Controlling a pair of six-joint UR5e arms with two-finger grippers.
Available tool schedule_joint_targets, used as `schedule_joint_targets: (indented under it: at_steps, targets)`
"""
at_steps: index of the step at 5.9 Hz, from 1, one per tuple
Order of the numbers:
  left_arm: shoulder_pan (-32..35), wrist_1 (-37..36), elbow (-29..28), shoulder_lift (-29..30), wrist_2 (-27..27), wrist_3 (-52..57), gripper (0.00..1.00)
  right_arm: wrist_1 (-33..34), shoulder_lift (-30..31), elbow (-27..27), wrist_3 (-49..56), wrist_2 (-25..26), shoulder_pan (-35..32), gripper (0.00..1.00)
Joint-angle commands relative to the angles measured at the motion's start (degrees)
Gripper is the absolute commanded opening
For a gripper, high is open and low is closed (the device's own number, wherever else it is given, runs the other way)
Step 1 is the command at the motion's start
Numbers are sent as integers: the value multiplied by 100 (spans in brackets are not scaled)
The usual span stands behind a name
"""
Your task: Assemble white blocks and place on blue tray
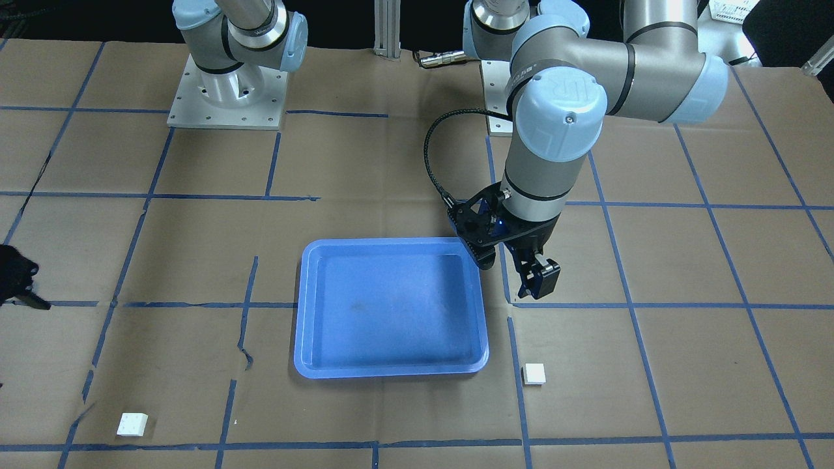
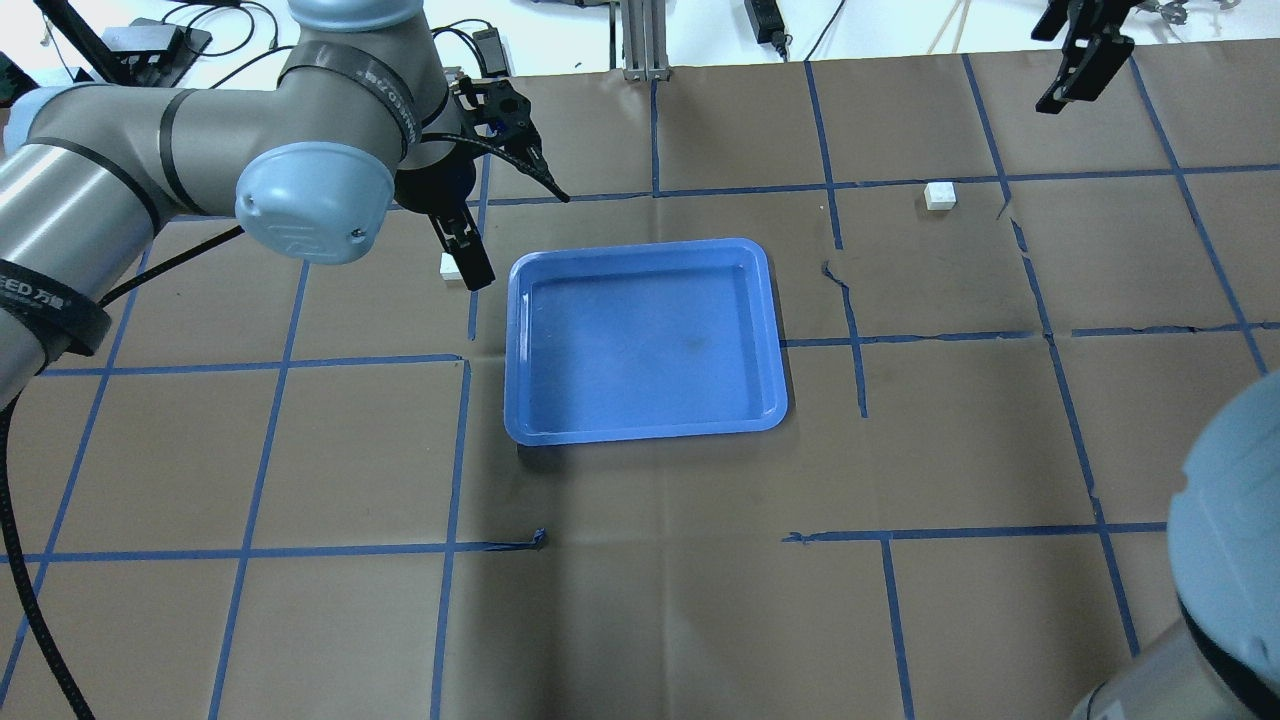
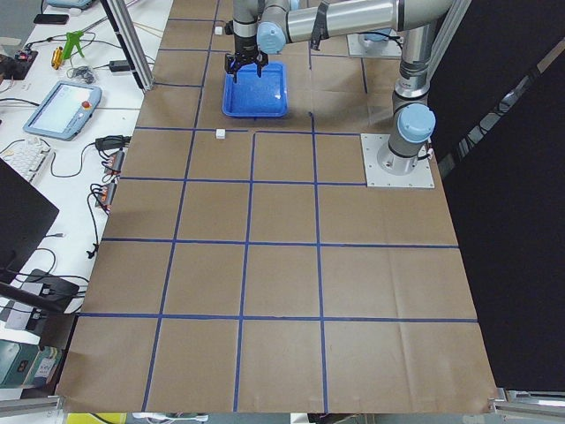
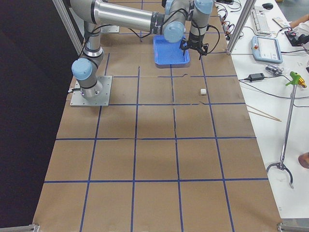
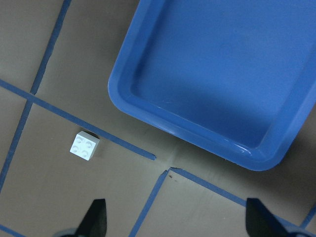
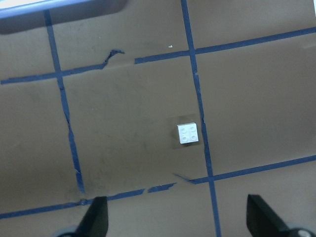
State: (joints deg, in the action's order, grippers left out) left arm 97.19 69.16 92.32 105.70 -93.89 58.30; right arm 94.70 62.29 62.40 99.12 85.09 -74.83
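Observation:
The blue tray (image 2: 645,405) lies empty mid-table. One white block (image 1: 534,373) lies on the paper just off the tray's corner on my left side; in the left wrist view this block (image 5: 84,146) is studs up beside the tray (image 5: 148,113). My left gripper (image 1: 515,277) hangs open and empty above the paper, between them (image 5: 177,222). The other white block (image 2: 939,195) lies far off on my right side. My right gripper (image 2: 1080,60) hovers high beyond it, open and empty, with that block (image 6: 188,133) below it in the right wrist view.
Brown paper with a blue tape grid (image 2: 860,340) covers the table, torn in places (image 6: 71,148). The arm base plates (image 1: 228,98) stand at the robot's side. Tools, cables and a pendant (image 3: 62,106) lie on the white bench beyond the far edge.

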Motion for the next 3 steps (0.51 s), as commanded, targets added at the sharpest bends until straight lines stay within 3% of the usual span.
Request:
schedule_joint_targets:
  at_steps: [1,3]
  targets:
    - [-285,-350,-29,467,629,329,98,-83,-794,-859,791,-27,222,100]
    - [-612,-421,-301,1038,749,2206,98,-57,-1051,-800,1151,-586,232,100]
